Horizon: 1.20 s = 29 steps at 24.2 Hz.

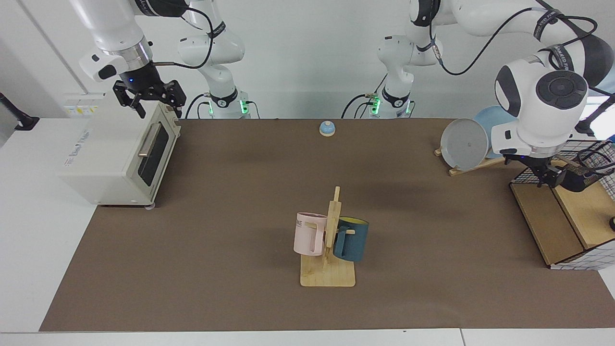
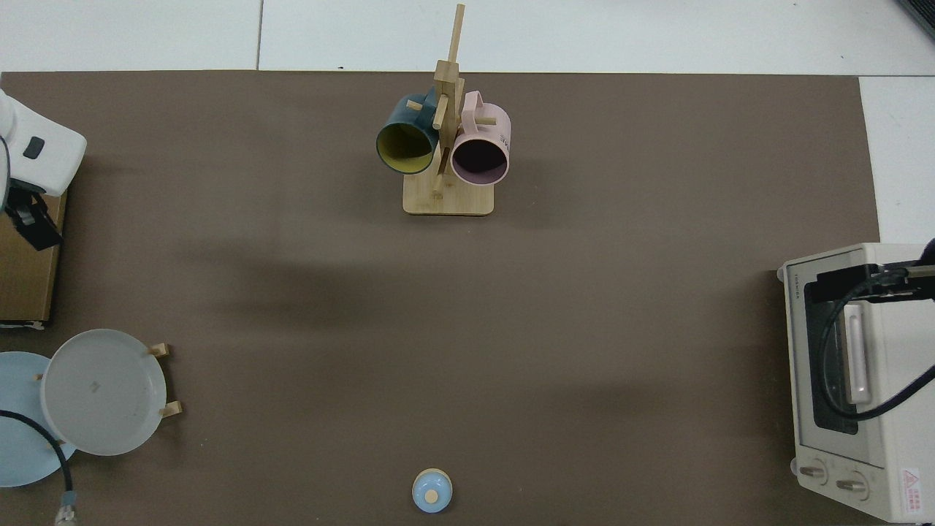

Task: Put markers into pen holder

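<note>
Black wire mesh marks the pen holder [image 1: 585, 177], which sits tilted on the wooden shelf [image 1: 547, 223] at the table's end, just beside the left gripper [image 1: 546, 176] on the side away from the table's middle. Whether the two touch cannot be told.

The left gripper hangs low over the shelf's near edge; the top view shows it [image 2: 31, 221] at the same spot. Whether it is spread or closed cannot be told from either view, and nothing can be seen in its grasp.

The marker cannot be made out in either view. It may be hidden behind the arm or inside the mesh, but this is unconfirmed.

The right gripper [image 1: 149, 99] waits above the top front edge of the toaster oven [image 1: 115, 158], spread wide and empty.

Assessment: the step in hand appears to be the left arm's work at the holder. The marker's placement cannot be confirmed from either view.

The next move calls for the left gripper to move clear of the holder.
</note>
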### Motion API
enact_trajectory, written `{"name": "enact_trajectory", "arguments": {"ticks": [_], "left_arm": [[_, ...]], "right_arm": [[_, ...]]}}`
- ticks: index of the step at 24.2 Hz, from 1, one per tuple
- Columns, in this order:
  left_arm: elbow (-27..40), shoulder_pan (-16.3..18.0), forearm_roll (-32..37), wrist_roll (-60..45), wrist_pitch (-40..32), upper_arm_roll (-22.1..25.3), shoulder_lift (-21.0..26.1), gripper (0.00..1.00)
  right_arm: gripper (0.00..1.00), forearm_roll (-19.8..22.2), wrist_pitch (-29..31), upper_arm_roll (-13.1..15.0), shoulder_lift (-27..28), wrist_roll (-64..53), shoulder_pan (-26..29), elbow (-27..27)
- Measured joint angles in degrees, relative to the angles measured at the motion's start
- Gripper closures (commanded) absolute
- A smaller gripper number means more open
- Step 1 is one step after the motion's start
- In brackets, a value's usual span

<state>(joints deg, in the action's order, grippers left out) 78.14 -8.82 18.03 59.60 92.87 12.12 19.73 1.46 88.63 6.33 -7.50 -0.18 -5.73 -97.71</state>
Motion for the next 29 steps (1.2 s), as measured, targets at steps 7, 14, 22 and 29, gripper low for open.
{"name": "enact_trajectory", "arguments": {"ticks": [7,14,22,29], "left_arm": [[4.74,0.1,-10.04,-19.44,-0.47,-0.23,-2.7,0.0],[5.9,0.04,-12.19,-31.72,-0.61,-1.36,-4.32,0.0],[6.96,-0.09,-15.85,-50.9,-0.64,-3.42,-8.39,0.0],[7.6,0.05,-17.31,-57.33,-3.26,-3.6,-14.43,0.0]], "right_arm": [[0.0,0.0,0.0,0.0,0.0,0.0,0.0,0.0],[0.0,-0.01,0.0,0.0,0.0,0.0,0.0,0.0],[0.0,-0.01,0.0,0.0,0.0,0.0,0.0,0.0],[0.0,-0.01,0.0,0.0,0.0,0.0,0.0,0.0]]}}
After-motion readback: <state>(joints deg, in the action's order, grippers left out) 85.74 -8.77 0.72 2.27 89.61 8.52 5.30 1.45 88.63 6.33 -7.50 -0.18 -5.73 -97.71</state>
